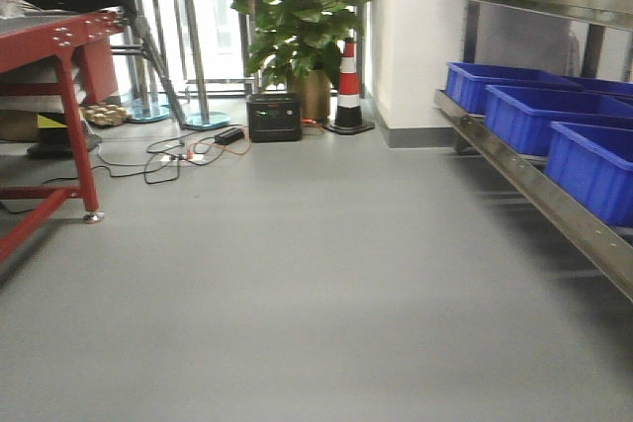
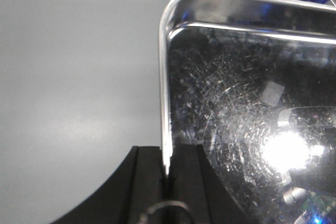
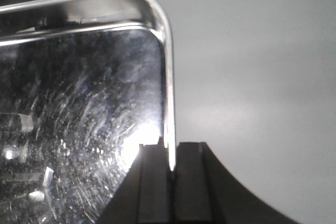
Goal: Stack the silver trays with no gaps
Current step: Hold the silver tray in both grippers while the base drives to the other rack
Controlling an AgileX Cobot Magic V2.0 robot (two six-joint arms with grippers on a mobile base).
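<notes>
L gripper (image 2: 167, 177) on tray (image 2: 252, 129) left rim, R gripper (image 3: 172, 156) on right rim; bins (image 1: 539, 116) on shelf rail (image 1: 554, 207) at right

On the grey floor (image 1: 297, 294), at the far side, a striped traffic cone (image 1: 348, 86), a black box (image 1: 274, 118), a potted plant (image 1: 297, 17) and tangled cables (image 1: 168, 160) are set; a red frame (image 1: 75, 126) is stood at left.

1. Our left gripper (image 2: 167, 157) has its two black fingers (image 2: 147, 182) drawn close, pinching the thin rim of a silver tray (image 2: 252, 103) on the tray's left edge.
2. Our right gripper (image 3: 172, 153) pinches a silver tray rim the same way, on the right edge.
3. Each pair of fingers lies parallel, with the rim between them.
</notes>
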